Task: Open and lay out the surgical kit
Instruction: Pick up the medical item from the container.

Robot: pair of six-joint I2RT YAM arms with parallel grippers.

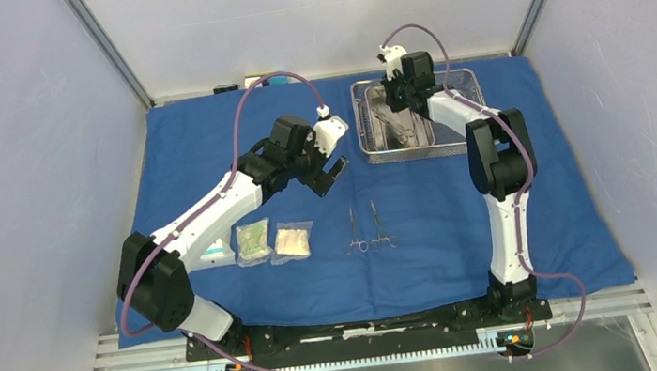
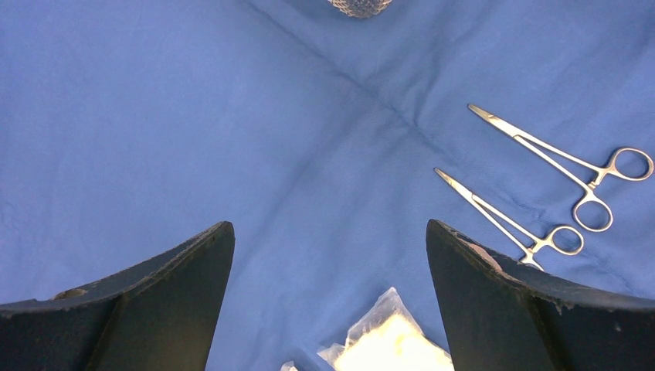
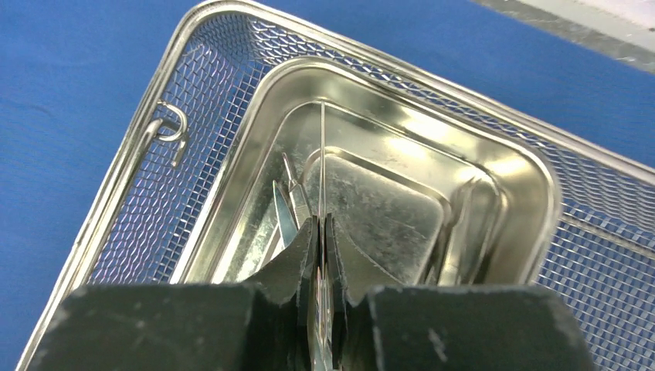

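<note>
1. Top view, lower centre: two ring-handled forceps (image 1: 353, 228) lie side by side on the blue cloth wrap (image 1: 447, 256). Two clear packets (image 1: 293, 242) lie to their left, and a third packet (image 1: 216, 252) is partly under the left arm.
2. Left gripper (image 1: 331, 171): fingers spread wide, holding nothing. Right gripper (image 3: 321, 224): fingers pinched on a slim steel instrument (image 3: 320, 325) inside the inner pan (image 3: 494, 178).
3. Mesh tray (image 1: 406, 153), upper right, rests on the wrap; the pan is shiny.
</note>
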